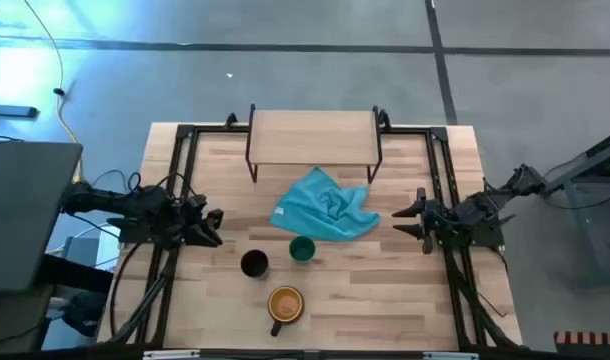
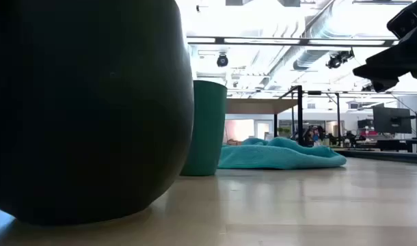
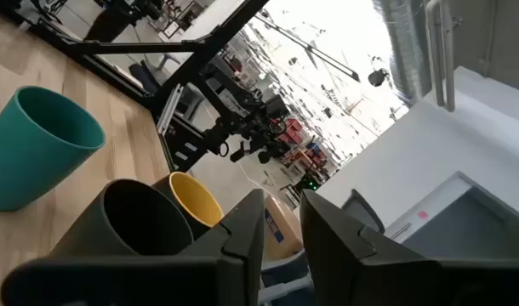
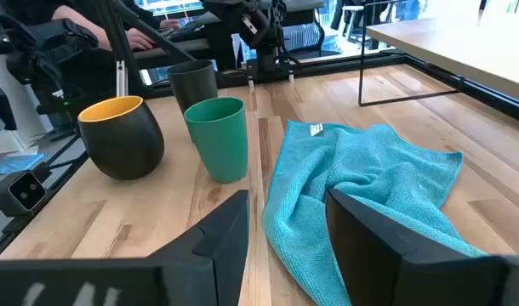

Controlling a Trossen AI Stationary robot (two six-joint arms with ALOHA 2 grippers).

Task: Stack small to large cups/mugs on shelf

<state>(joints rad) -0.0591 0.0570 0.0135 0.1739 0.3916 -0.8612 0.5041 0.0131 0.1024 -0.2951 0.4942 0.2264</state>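
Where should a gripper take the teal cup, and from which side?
Grip the teal cup by its rim wall, coming from above: it stands upright, mouth open, no handle. The cloth crowds its far side and the black cup stands close, so a side approach looks tight.

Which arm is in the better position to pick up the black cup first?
Probably the left. The left gripper sits just beside the black cup; the right gripper waits across the table, beyond the teal cloth.

Light-wood table [image 1: 405,290]: shelf [image 1: 313,137] at 12 o'clock, bare. Teal cloth [image 1: 325,208] crumpled at centre. Teal cup [image 1: 302,249], black cup [image 1: 254,263], yellow-lined mug [image 1: 285,304] clustered toward 6 o'clock.
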